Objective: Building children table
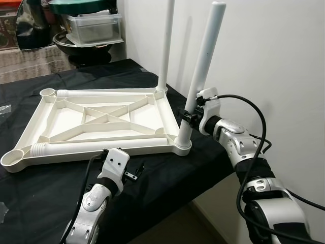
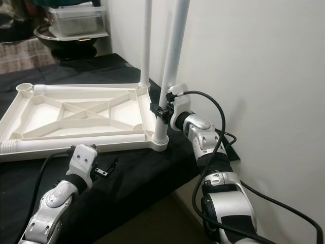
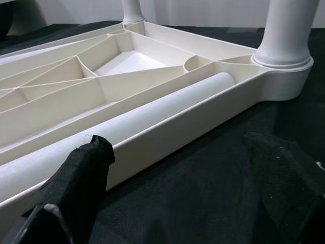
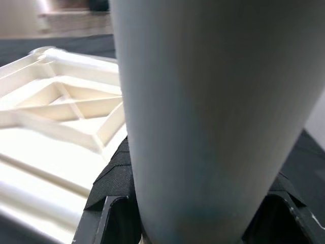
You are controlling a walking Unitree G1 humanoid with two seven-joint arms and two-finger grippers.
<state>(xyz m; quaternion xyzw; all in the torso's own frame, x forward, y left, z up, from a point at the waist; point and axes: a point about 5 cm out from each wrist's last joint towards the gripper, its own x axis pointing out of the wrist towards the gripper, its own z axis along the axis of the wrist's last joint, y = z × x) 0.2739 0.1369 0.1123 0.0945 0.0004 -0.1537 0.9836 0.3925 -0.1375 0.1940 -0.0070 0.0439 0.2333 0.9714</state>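
Observation:
A white children's table top (image 1: 31,118) lies upside down on black cloth. Two white legs stand in its right corners: the far one (image 1: 166,46) and the near one (image 1: 204,60). My right gripper (image 1: 189,116) is shut on the near leg (image 4: 203,112) low down, just above its socket, with black fingers (image 4: 112,183) on both sides. Two loose legs lie inside the frame, one along the near edge (image 1: 101,147) and one along the far edge (image 1: 101,93). My left gripper (image 1: 133,174) is open on the cloth just in front of the near edge, nothing between its fingers (image 3: 76,178).
The black-covered surface ends close behind the upright legs at a white wall (image 1: 264,51), and its front right edge (image 1: 208,170) drops off beside my right arm. Plastic containers (image 1: 94,28) on a dark bowl stand at the back. Clear wrapping (image 1: 4,109) lies at far left.

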